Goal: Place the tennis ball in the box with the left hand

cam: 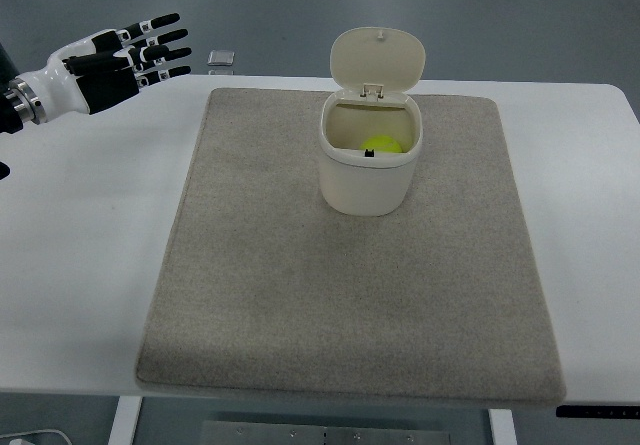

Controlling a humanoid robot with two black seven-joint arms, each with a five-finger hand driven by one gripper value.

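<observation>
**Ball in the bin, left hand clear**

A white table (80, 265) over a grey floor carries a beige mat (350, 295). Toward the far side of the mat stands a cream box (368, 170), its hinged lid (378, 60) tipped up and back. The yellow-green tennis ball (381, 146) lies inside, partly hidden by the rim. The left hand (105, 65) hovers over the table's far left corner, well apart from the box, fingers stretched out and holding nothing. A small grey object (222, 58) lies beyond the table edge.
</observation>
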